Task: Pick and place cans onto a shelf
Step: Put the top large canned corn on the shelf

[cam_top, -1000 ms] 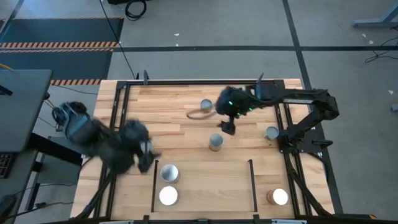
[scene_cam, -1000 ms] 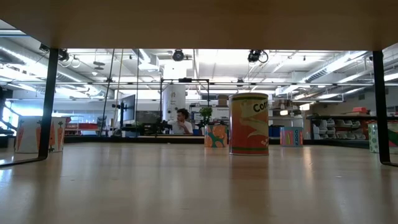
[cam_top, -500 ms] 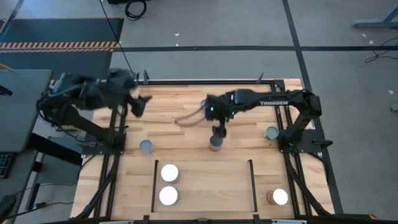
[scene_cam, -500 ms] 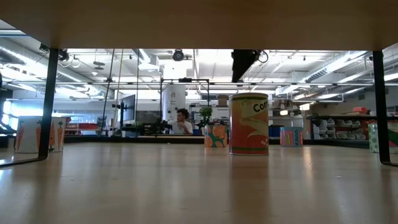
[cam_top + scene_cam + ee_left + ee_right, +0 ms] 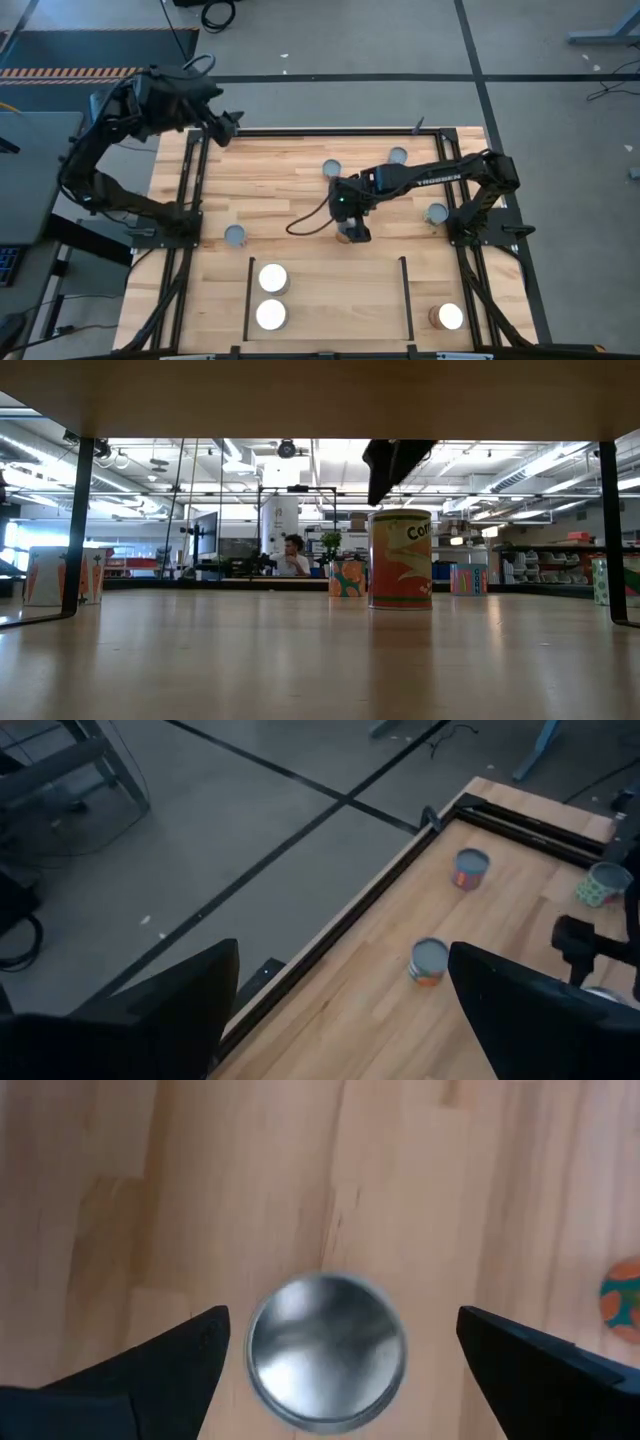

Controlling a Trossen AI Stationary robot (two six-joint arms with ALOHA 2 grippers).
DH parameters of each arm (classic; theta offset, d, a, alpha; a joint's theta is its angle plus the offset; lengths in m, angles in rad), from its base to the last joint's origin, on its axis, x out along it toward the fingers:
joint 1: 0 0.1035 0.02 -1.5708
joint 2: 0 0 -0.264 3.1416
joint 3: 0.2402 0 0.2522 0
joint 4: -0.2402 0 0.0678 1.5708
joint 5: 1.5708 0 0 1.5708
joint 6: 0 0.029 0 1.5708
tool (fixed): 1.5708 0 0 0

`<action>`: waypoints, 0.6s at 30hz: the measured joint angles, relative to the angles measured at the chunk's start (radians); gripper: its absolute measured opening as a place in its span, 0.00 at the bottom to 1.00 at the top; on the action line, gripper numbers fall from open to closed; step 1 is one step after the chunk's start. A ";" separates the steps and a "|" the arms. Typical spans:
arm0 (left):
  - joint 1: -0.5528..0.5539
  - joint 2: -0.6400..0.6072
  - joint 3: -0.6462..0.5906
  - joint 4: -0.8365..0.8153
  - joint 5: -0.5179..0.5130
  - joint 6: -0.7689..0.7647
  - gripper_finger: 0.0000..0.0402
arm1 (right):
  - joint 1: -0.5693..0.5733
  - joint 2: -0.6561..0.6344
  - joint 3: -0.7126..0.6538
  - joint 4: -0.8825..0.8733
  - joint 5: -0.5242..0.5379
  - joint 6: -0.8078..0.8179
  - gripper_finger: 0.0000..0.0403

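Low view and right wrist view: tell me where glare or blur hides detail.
Low view: bright ceiling lights wash out the far room, and the right pincer above the can is a dark silhouette. Right wrist view: the grey can top has soft, blurred edges.

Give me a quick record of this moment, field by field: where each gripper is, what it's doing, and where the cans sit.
right gripper: open, hanging directly over a grey-topped can near the table's middle, fingers either side, not touching it
left gripper: open, raised past the table's far left corner, holding nothing
shelf: two white-topped cans at its left end
other cans: two on the far side of the table, one near the left rail, one by the right arm's base, one at the near right
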 joint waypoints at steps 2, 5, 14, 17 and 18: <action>0.038 0.000 0.000 0.014 0.027 0.017 0.91 | 0.010 0.000 -0.024 0.038 0.004 -0.030 0.99; 0.076 0.000 0.000 0.019 0.045 0.046 0.91 | 0.018 0.000 -0.048 0.065 0.003 -0.074 0.99; 0.103 0.000 0.000 0.012 0.069 0.078 0.91 | 0.003 0.016 -0.084 0.056 0.039 -0.128 0.99; 0.103 0.000 0.000 0.008 0.061 0.114 0.91 | -0.004 0.016 -0.124 0.080 0.007 -0.133 0.98; 0.103 0.000 0.000 0.005 0.060 0.125 0.91 | -0.006 0.016 -0.136 0.077 0.006 -0.134 0.97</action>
